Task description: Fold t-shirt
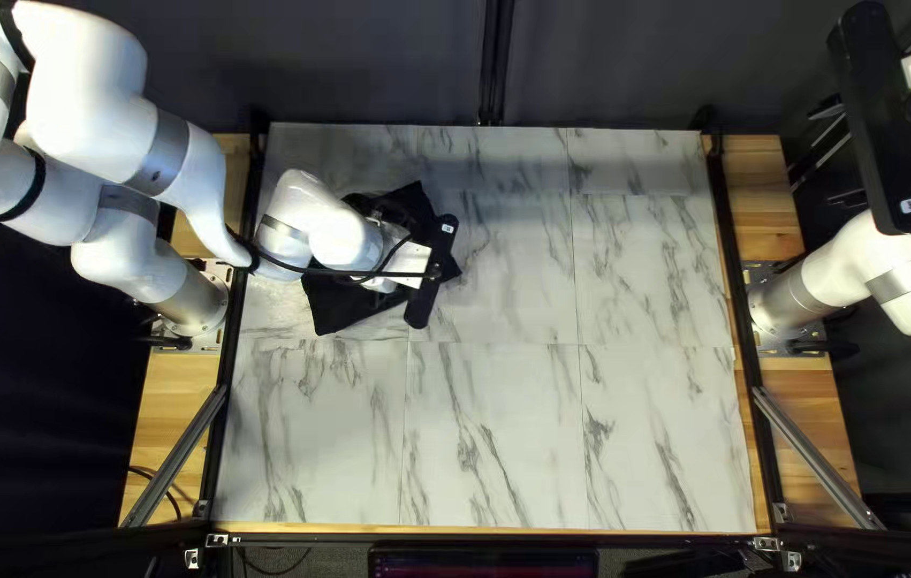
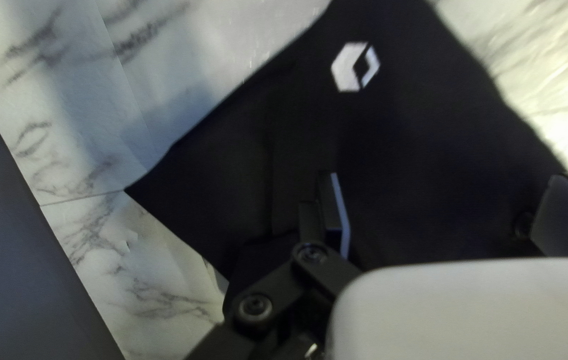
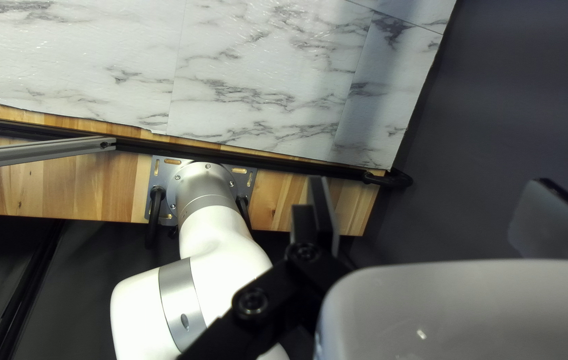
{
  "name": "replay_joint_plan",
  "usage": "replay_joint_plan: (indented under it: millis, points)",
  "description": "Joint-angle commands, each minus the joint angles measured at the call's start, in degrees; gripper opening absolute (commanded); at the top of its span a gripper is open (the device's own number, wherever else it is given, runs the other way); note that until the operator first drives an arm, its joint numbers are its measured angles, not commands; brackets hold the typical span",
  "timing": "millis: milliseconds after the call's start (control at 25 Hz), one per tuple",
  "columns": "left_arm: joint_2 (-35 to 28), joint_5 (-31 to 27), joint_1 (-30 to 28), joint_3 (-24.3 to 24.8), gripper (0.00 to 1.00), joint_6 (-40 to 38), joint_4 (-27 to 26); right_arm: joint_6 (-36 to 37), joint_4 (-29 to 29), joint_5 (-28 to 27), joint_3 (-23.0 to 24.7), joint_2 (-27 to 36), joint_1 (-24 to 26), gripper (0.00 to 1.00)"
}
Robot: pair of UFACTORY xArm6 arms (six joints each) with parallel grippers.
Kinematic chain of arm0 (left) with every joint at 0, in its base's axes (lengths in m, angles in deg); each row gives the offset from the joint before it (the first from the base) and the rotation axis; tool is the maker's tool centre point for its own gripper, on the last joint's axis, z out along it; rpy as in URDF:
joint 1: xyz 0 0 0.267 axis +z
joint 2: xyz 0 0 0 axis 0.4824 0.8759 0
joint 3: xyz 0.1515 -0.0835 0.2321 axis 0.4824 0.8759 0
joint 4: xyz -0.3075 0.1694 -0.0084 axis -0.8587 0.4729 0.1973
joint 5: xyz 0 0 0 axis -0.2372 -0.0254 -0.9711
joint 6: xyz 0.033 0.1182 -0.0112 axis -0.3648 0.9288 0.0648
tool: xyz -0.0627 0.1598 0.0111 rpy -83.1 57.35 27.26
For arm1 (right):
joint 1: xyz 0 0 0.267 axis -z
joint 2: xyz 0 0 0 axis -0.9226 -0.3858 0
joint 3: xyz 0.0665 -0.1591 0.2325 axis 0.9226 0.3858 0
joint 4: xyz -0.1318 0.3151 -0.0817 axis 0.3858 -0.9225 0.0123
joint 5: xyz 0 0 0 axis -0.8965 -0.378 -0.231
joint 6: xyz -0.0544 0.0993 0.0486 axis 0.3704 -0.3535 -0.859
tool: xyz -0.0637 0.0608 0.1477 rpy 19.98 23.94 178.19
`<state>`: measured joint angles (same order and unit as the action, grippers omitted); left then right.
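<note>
The black t-shirt [image 1: 343, 305] lies as a compact folded bundle at the upper left of the tabletop in the top left view. My left gripper [image 1: 378, 227] is over it, its fingertips hidden by the wrist. Seen from the left wrist, the shirt [image 2: 391, 133] spreads beneath and ahead of the open left gripper [image 2: 451, 213], with a white logo on the cloth. Whether the fingers touch the fabric, I cannot tell. My right gripper [image 3: 441, 217] stands open with nothing between its fingers, raised off the table's right side.
White marble-patterned tabletop [image 1: 498, 428] extends right of and nearer than the shirt. Black rails [image 1: 729, 246] run along its sides, with wooden strips outside them. The right arm's base [image 3: 204, 183] is below the right gripper. A dark curtain [image 1: 605, 64] hangs behind the far edge.
</note>
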<state>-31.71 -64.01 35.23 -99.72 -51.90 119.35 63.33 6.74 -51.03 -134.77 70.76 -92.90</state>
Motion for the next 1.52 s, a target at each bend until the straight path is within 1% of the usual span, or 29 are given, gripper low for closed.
replay_joint_plan:
  millis: [40,120,200,320,440,520,680,920,1120,1440,1520]
  points:
    - [-1.47,-0.34,-0.97,0.27,1.00,2.50,-2.75,0.00,0.00,0.00,0.00,0.00,0.00,1.00]
    - [-6.84,-5.12,-4.01,0.34,1.00,4.36,-6.27,0.00,0.00,0.00,0.00,0.00,0.00,1.00]
    - [-10.70,-9.37,-6.48,-0.17,1.00,4.80,-7.74,0.00,0.00,0.00,0.00,0.00,0.00,1.00]
    - [-15.77,-14.87,-9.19,-0.18,1.00,4.51,-8.31,0.00,0.00,0.00,0.00,0.00,0.00,1.00]
    - [-18.21,-17.15,-10.46,0.84,1.00,3.68,-8.29,0.00,0.00,0.00,0.00,0.00,0.00,1.00]
    - [-16.83,-17.10,-12.03,1.00,1.00,2.15,-8.32,0.00,0.00,0.00,0.00,0.00,0.00,1.00]
    - [-13.61,-16.20,-13.49,0.76,1.00,1.46,-8.65,0.00,0.00,0.00,0.00,0.00,0.00,1.00]
    - [-10.11,-14.53,-13.44,1.77,1.00,0.66,-8.18,0.00,0.00,0.00,0.00,0.00,0.00,1.00]
    - [-6.42,-10.69,-12.92,2.52,1.00,-0.02,-7.76,0.00,0.00,0.00,0.00,0.00,0.00,1.00]
    - [-5.85,-9.52,-12.74,3.16,1.00,2.02,-9.75,0.00,0.00,0.00,0.00,0.00,0.00,1.00]
    - [-7.54,-11.76,-13.60,2.70,1.00,2.87,-11.01,0.00,0.00,0.00,0.00,0.00,0.00,1.00]
